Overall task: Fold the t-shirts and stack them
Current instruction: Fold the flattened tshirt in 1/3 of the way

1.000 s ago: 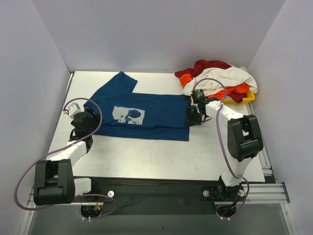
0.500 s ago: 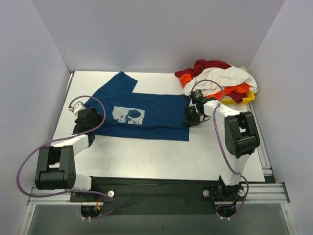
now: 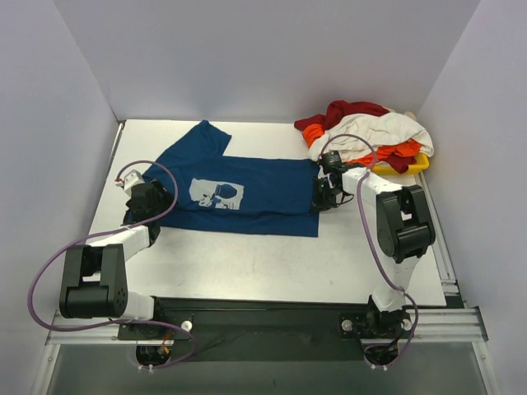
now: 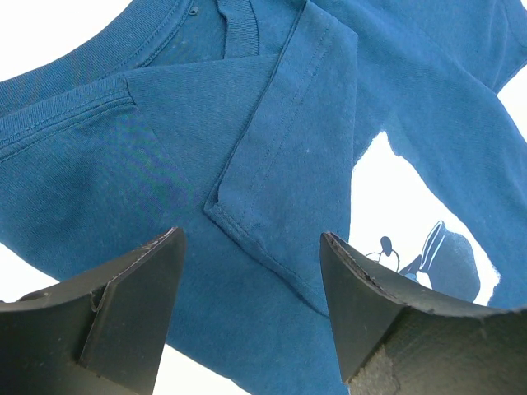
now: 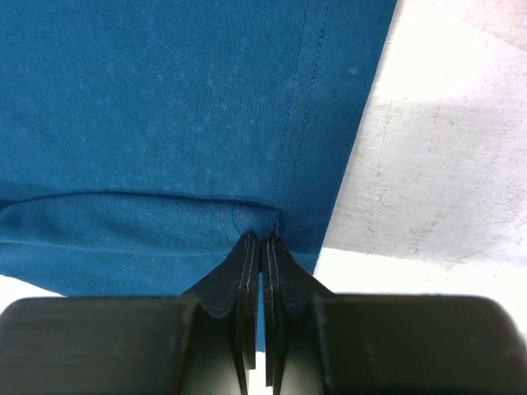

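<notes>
The right gripper (image 5: pixel 261 240) has its fingers pressed together on the bottom hem of the dark blue t-shirt (image 3: pixel 263 185), pinching a small pucker of cloth at their tips. The stitched hem runs straight ahead of the fingertips. Directly to this gripper's right the cloth ends and bare table (image 5: pixel 445 164) begins. Beyond and to the right of the gripper, near but apart from it, the pile of t-shirts (image 3: pixel 370 132) in red, white and orange is heaped over a yellow tray (image 3: pixel 417 165), which sits close against the right wall (image 3: pixel 486 123).

The left gripper (image 4: pixel 251 239) stands spread wide at the shirt's shoulder end. Below the gap between its fingers lies a folded-over sleeve (image 4: pixel 284 181) with its stitched edge. Whether the tips touch the cloth cannot be told. The collar (image 4: pixel 239 25) lies ahead of this gripper and the pale print (image 4: pixel 428 247) to its right. To its left only a narrow strip of table is left before the left wall (image 3: pixel 49 123).

The shirt lies flat between the two grippers, its other sleeve (image 3: pixel 206 136) pointing toward the back wall (image 3: pixel 263 58). Behind both grippers, toward the arm bases, a broad band of table lies open.

The table is white and matte, with grey scuffs beside the right gripper. Plain pale walls close it in on three sides.
</notes>
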Motion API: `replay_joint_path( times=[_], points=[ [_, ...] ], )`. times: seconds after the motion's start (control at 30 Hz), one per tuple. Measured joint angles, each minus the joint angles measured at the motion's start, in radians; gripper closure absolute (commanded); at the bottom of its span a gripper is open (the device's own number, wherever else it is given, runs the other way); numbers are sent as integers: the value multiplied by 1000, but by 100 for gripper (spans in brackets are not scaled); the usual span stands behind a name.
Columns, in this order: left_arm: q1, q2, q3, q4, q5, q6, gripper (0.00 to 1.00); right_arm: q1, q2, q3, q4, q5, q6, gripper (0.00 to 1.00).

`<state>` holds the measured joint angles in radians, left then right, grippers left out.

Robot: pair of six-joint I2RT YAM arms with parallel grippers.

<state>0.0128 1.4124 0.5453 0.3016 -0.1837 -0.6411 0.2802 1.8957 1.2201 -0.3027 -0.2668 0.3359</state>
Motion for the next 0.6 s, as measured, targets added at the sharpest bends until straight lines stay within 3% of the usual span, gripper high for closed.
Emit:
replay_joint_path(
  times=[0.6],
  points=[
    [0,12,11,-3,0,0,23,0,-100,-58,0,33,7,100]
  ],
)
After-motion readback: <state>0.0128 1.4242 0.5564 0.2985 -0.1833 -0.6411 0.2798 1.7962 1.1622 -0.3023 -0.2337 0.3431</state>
